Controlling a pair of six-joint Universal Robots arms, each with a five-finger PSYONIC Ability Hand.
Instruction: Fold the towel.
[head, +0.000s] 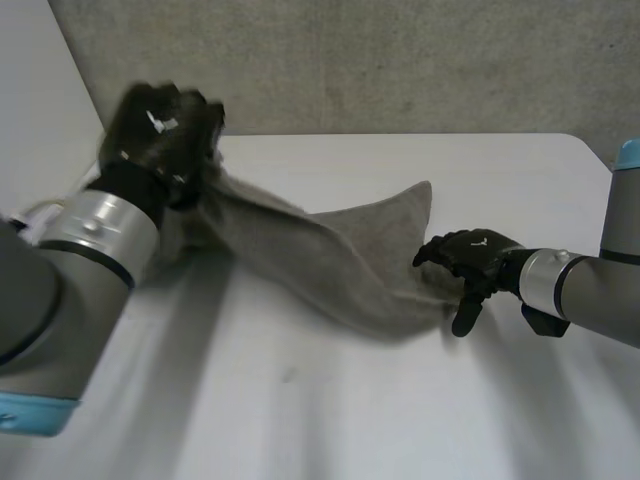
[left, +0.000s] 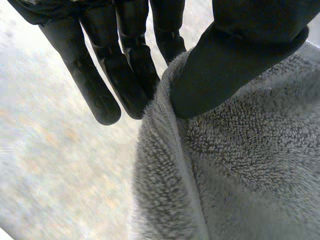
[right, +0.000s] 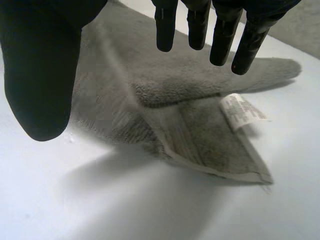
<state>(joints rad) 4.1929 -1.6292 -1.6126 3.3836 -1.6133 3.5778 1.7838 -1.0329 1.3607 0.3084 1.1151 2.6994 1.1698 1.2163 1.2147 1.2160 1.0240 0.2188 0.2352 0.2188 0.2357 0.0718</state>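
- Fingers (left: 125, 75) and thumb of the left hand (head: 160, 125) pinch the towel (head: 320, 265) at one end, raised over the tabletop's (head: 300, 420) far left corner.
- Right hand (head: 470, 258) fingers (right: 165, 30) are spread and hold nothing, apparently just above the towel's lower end, which lies towards the right edge.

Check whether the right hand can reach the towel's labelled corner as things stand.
Probably yes. The right hand is open right by that corner of the towel, which lies on the table with nothing between. The left hand pinches the far end, lifted.
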